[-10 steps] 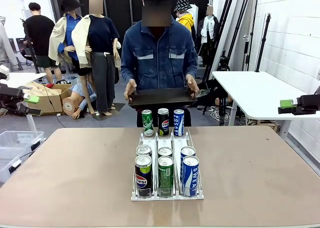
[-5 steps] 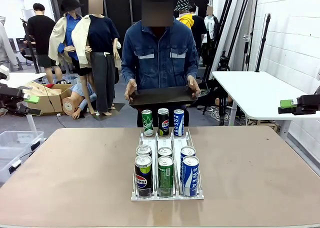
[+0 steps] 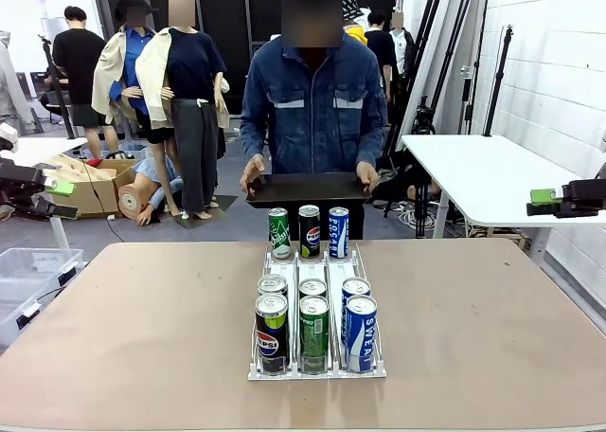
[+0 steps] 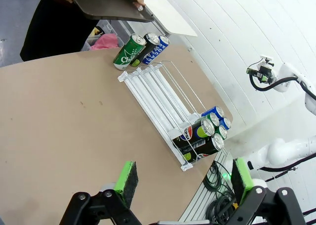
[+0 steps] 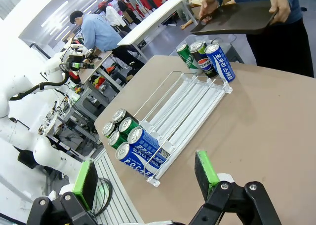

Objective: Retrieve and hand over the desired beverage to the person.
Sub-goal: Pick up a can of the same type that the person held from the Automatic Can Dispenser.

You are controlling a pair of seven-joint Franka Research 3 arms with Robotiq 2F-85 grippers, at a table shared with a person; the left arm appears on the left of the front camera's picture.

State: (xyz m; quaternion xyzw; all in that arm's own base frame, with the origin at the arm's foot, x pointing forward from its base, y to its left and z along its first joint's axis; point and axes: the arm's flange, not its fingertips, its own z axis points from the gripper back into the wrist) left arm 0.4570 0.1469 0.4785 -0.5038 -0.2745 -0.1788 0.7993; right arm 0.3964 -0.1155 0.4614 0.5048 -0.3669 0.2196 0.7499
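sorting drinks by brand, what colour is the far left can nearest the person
The far-left can is green, clearest in the front view.

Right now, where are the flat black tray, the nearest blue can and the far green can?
flat black tray (image 3: 308, 188), front view, middle of its dark surface.
nearest blue metal can (image 3: 361, 333), front view, its printed side.
far green metal can (image 3: 279, 234), front view, its side.

I'm seeing the person (image 3: 312, 110) wearing blue denim with pale chest stripes, carrying a black tray (image 3: 308, 188).
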